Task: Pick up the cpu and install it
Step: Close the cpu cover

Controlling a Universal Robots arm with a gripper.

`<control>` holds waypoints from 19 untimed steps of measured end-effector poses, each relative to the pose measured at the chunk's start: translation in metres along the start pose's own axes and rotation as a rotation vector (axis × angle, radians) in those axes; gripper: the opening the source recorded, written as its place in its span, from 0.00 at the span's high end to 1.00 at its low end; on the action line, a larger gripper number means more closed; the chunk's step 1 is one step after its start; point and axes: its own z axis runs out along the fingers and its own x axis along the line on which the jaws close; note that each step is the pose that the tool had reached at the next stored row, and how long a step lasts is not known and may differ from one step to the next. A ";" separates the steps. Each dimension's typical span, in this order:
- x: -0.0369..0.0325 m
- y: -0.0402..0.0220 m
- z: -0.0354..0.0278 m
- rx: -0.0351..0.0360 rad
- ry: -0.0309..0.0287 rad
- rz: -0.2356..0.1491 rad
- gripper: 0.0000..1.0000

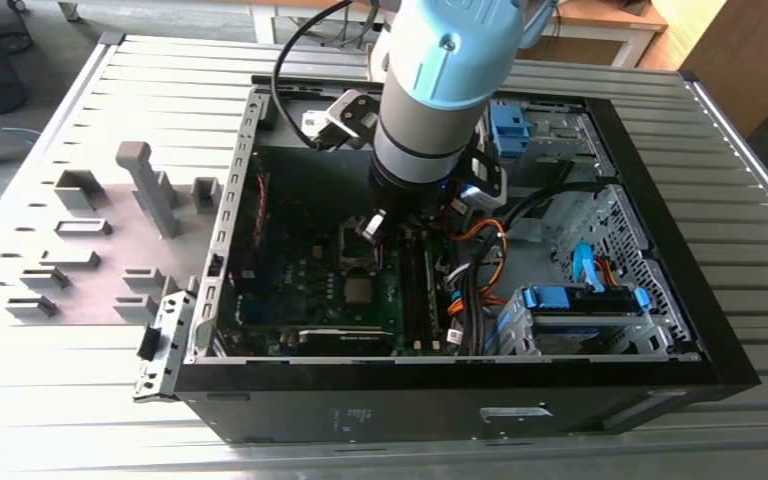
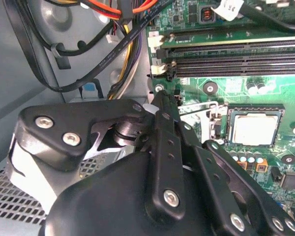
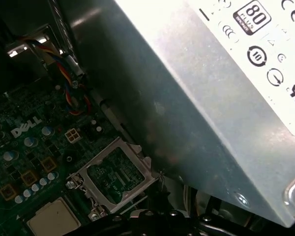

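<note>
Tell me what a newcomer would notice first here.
The blue-and-grey arm that reaches into the open black computer case stands out in the exterior view. In the second wrist view the silvery cpu lies in its socket on the green motherboard, apart from the black gripper.

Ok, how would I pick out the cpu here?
Find the open black computer case, then the green motherboard lying inside it. The cpu is the small pale silvery square near the board's middle, flat and plain, unlike the long black memory slots beside it.
</note>
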 end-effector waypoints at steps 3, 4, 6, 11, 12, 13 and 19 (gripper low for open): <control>0.0007 -0.0007 0.0034 0.0001 0.0002 0.000 0.89; 0.0008 -0.0008 0.0041 0.0001 0.0003 0.000 0.89; 0.0010 -0.0010 0.0053 0.0002 0.0005 0.000 0.89; 0.0015 -0.0014 0.0075 -0.0006 -0.0002 0.000 0.89; 0.0015 -0.0015 0.0076 -0.0023 -0.0026 0.000 0.89; 0.0015 -0.0014 0.0076 -0.0036 -0.0042 0.000 0.89; 0.0010 -0.0011 0.0057 -0.0091 -0.0115 -0.001 0.89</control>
